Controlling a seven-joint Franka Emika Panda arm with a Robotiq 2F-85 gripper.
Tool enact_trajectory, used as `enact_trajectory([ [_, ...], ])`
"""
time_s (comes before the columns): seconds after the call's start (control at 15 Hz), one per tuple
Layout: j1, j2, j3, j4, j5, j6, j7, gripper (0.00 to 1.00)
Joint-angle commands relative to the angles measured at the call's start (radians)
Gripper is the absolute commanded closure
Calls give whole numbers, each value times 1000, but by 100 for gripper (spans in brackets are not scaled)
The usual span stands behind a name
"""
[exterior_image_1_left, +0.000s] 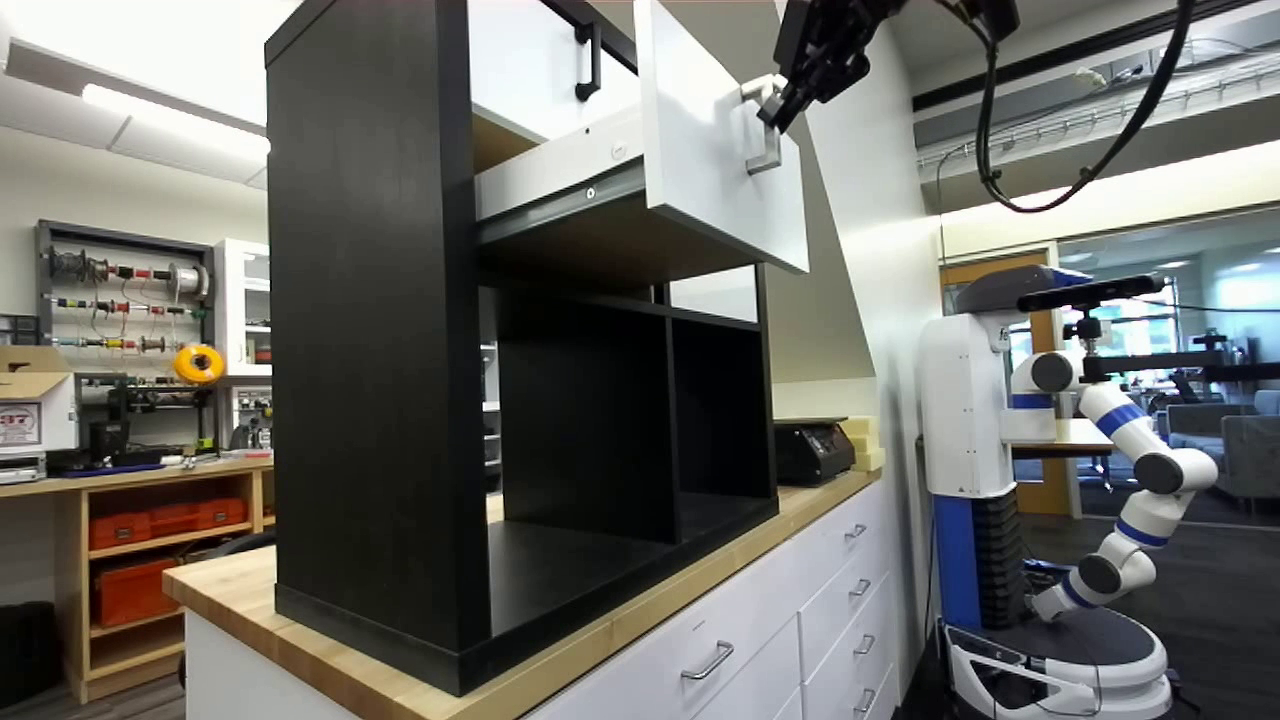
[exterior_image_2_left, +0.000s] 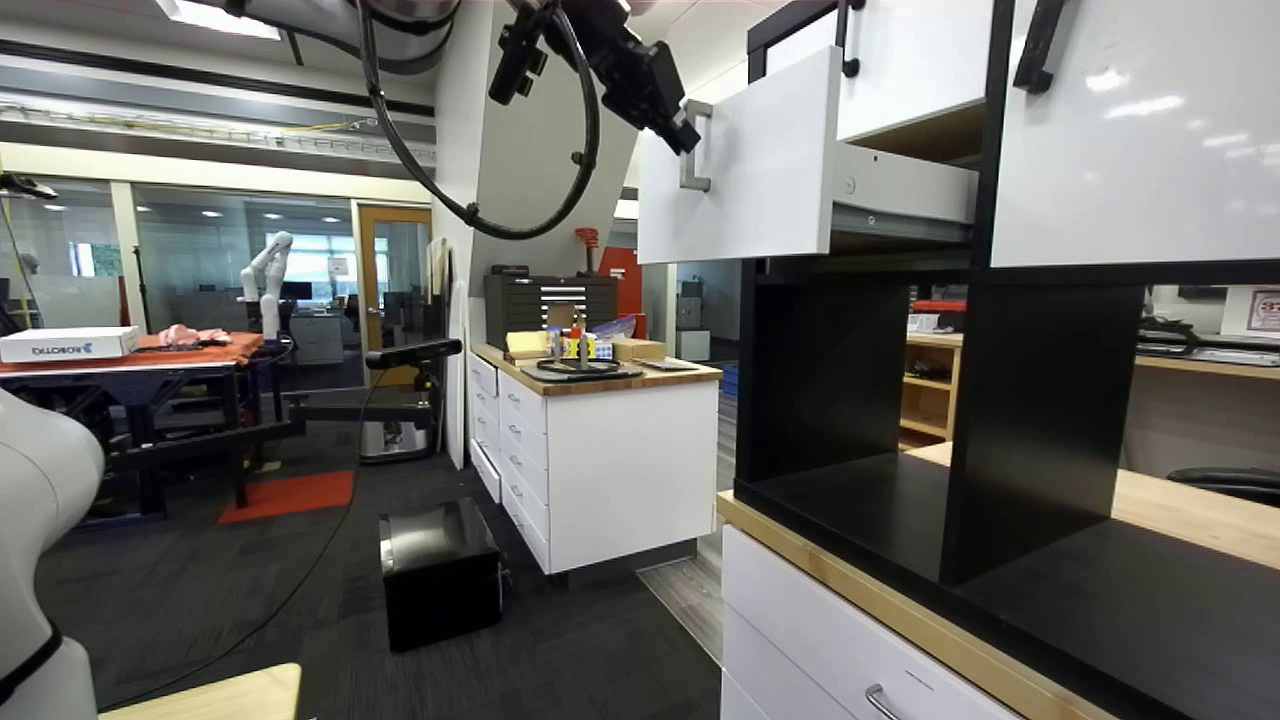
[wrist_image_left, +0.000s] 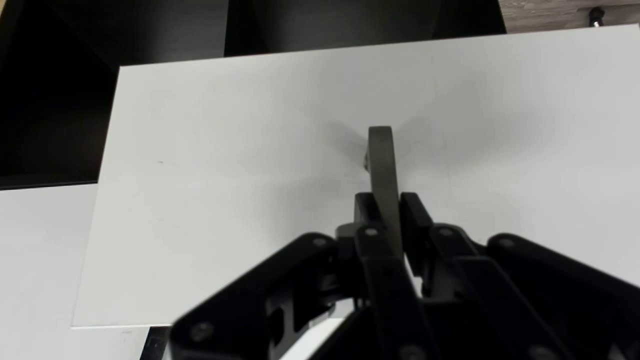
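A white drawer front (exterior_image_1_left: 705, 140) stands pulled out from a black shelf unit (exterior_image_1_left: 360, 330), its side rail showing in both exterior views. On its face is a grey bar handle (exterior_image_2_left: 693, 182), upright. My gripper (wrist_image_left: 385, 210) is shut on this handle, with one black finger pad on each side of the bar in the wrist view. The handle's far end sticks out past the fingertips there. In an exterior view the gripper (exterior_image_2_left: 685, 135) reaches the handle from the upper left, tilted downward. What lies inside the drawer is hidden.
White panels with black handles (exterior_image_2_left: 1040, 45) flank the drawer. Below are open black compartments (exterior_image_1_left: 590, 420) on a wooden countertop (exterior_image_1_left: 570, 645). A cable (exterior_image_2_left: 520, 234) loops down from the arm. A black box (exterior_image_2_left: 440, 590) sits on the floor; a white mobile robot (exterior_image_1_left: 965, 400) stands beyond.
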Motion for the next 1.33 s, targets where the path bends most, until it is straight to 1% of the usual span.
enact_trajectory([
  [0.0,-35,-68,9,-31,33,-14,8,96],
  [0.47,-40,-86,11,-47,46,-18,9,96],
  [0.53,-37,-85,9,-45,50,-23,4,60],
  [0.6,-43,-84,13,-43,47,-22,10,60],
  [0.8,-57,-103,14,-38,50,-24,14,42],
  [1.13,-77,-125,15,-33,53,-33,16,9],
  [1.2,-79,-126,17,-31,54,-37,17,3],
  [1.27,-77,-126,16,-29,58,-43,15,1],
])
